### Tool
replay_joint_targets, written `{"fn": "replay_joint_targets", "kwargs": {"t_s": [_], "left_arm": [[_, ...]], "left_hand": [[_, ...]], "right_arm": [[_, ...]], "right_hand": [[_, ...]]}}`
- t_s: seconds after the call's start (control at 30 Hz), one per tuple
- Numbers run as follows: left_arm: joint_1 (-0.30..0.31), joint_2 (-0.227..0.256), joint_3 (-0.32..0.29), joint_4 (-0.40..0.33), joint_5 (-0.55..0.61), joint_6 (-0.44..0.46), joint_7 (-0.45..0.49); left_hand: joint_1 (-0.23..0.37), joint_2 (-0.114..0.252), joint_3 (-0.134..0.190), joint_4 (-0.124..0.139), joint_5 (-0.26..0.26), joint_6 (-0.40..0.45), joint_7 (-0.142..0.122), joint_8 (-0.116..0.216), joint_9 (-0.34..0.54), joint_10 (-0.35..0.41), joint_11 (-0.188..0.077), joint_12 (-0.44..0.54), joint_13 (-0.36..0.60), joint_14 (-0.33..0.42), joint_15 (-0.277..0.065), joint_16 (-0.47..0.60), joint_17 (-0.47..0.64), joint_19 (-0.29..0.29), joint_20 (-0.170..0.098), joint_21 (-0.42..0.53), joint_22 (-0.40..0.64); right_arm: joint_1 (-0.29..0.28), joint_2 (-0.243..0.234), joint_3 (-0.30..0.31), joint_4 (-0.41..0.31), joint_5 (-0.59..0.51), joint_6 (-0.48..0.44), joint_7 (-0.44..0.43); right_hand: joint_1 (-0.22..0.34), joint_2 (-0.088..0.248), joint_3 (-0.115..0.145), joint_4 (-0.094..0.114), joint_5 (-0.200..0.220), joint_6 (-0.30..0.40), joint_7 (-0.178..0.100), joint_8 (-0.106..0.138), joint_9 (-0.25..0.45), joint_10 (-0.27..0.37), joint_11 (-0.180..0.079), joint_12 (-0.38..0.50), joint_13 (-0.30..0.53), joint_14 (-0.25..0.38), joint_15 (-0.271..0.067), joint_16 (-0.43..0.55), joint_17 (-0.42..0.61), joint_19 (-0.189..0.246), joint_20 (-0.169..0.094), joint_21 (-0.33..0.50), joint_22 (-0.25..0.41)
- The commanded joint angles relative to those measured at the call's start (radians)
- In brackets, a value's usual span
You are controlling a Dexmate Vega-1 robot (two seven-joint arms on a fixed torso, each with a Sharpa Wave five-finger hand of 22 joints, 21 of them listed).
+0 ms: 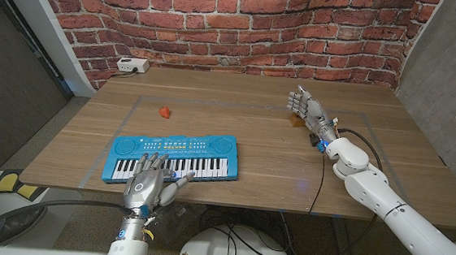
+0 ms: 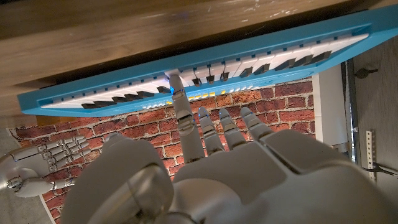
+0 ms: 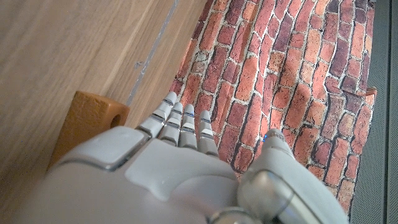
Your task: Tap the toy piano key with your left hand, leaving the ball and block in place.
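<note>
The blue toy piano lies on the near left part of the wooden table. My left hand hovers over its near edge, fingers reaching across the keys. In the left wrist view one outstretched finger touches a white key of the piano, while the other fingers stay shorter and off the keys. A small red ball sits behind the piano. The orange block lies at the far right, beside my right hand, which stands with straight fingers and holds nothing. The block has a round hole; my right hand is next to it.
A white box with a cable sits at the far left corner by the brick wall. A black cable hangs from my right arm over the table. Bare wood lies between piano and block.
</note>
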Motion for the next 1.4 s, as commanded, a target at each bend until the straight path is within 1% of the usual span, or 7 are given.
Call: {"fn": "replay_joint_targets", "kwargs": {"t_s": [0.03, 0.2, 0.67, 0.87, 1.07, 1.17, 1.4], "left_arm": [[0.008, 0.019, -0.026, -0.018, -0.019, -0.015, 0.008], [0.002, 0.015, -0.035, -0.021, -0.026, -0.031, 0.017], [0.001, 0.047, -0.060, -0.054, -0.009, -0.020, -0.018], [0.026, 0.054, -0.085, -0.089, -0.001, 0.004, -0.023], [0.037, 0.064, -0.095, -0.104, 0.017, 0.025, -0.035], [0.042, 0.064, -0.105, -0.107, 0.012, 0.014, -0.033], [0.047, 0.064, -0.115, -0.122, 0.023, 0.009, -0.036]], "left_hand": [[0.007, 0.001, -0.009, -0.002, 0.003, 0.009, 0.003, 0.004, 0.005, 0.006, -0.001, -0.001, 0.001, 0.011, -0.040, 0.000, 0.002, 0.005, 0.002, 0.004, 0.006], [0.011, 0.002, -0.012, -0.002, 0.003, 0.019, 0.019, 0.002, 0.005, 0.032, 0.001, 0.006, 0.001, 0.015, -0.035, 0.000, 0.002, 0.007, 0.003, 0.004, 0.006], [0.016, 0.004, -0.016, -0.002, 0.002, 0.020, 0.018, -0.004, 0.006, 0.044, 0.001, 0.006, 0.001, 0.021, -0.035, 0.000, 0.002, 0.011, 0.005, 0.005, 0.006], [0.019, 0.005, -0.018, -0.002, 0.002, 0.019, 0.018, -0.007, 0.006, 0.045, 0.000, 0.005, 0.002, 0.023, -0.033, 0.000, 0.002, 0.013, 0.005, 0.005, 0.006], [0.022, 0.007, -0.019, -0.002, 0.002, -0.003, 0.013, -0.019, 0.007, 0.048, -0.001, 0.003, 0.002, 0.024, -0.028, -0.001, 0.002, 0.015, 0.006, 0.005, 0.006], [0.025, 0.008, -0.021, -0.002, 0.001, -0.022, 0.006, -0.027, 0.007, 0.050, 0.001, 0.002, 0.002, 0.026, -0.027, -0.001, 0.002, 0.015, 0.008, 0.004, 0.006], [0.030, 0.012, -0.023, -0.002, 0.000, -0.073, 0.006, -0.045, 0.009, 0.054, 0.000, -0.001, 0.003, 0.034, -0.020, 0.000, 0.003, 0.018, 0.011, 0.004, 0.006]], "right_arm": [[-0.009, 0.005, 0.005, -0.006, -0.001, 0.016, -0.008], [-0.025, 0.005, 0.012, -0.017, -0.003, 0.022, -0.027], [-0.047, 0.007, 0.025, -0.034, -0.012, 0.034, -0.059], [-0.049, 0.010, 0.027, -0.036, -0.011, 0.033, -0.067], [-0.049, 0.007, 0.029, -0.035, -0.016, 0.036, -0.066], [-0.049, 0.008, 0.030, -0.034, -0.012, 0.036, -0.064], [-0.053, 0.009, 0.033, -0.031, -0.005, 0.042, -0.060]], "right_hand": [[-0.005, 0.000, 0.001, -0.003, 0.003, 0.006, 0.002, 0.001, 0.000, 0.008, 0.000, 0.003, 0.004, 0.004, 0.005, 0.003, 0.003, 0.007, 0.000, -0.003, 0.002], [-0.006, 0.000, 0.001, -0.003, 0.003, 0.006, 0.002, 0.001, 0.000, 0.008, 0.000, 0.003, 0.004, 0.004, 0.005, 0.003, 0.003, 0.007, 0.001, -0.004, 0.002], [-0.005, -0.001, 0.001, -0.005, 0.003, 0.009, 0.001, 0.002, 0.000, 0.008, 0.000, 0.003, 0.004, 0.009, 0.001, 0.004, 0.003, 0.009, 0.000, -0.007, 0.002], [-0.006, -0.001, 0.001, -0.005, 0.003, 0.009, 0.000, 0.002, 0.000, 0.008, 0.000, 0.003, 0.004, 0.009, 0.003, 0.004, 0.003, 0.010, 0.000, -0.008, 0.002], [-0.006, -0.001, 0.001, -0.006, 0.003, 0.009, 0.000, 0.002, 0.000, 0.008, 0.000, 0.003, 0.004, 0.009, 0.003, 0.004, 0.003, 0.011, 0.000, -0.009, 0.002], [-0.006, 0.000, 0.001, -0.006, 0.003, 0.009, -0.001, 0.002, 0.000, 0.008, 0.000, 0.003, 0.004, 0.009, 0.003, 0.004, 0.003, 0.011, -0.001, -0.009, 0.002], [-0.007, 0.000, 0.000, -0.006, 0.003, 0.009, -0.001, 0.001, 0.000, 0.008, 0.000, 0.003, 0.004, 0.009, 0.002, 0.004, 0.003, 0.012, 0.000, -0.011, 0.002]]}}
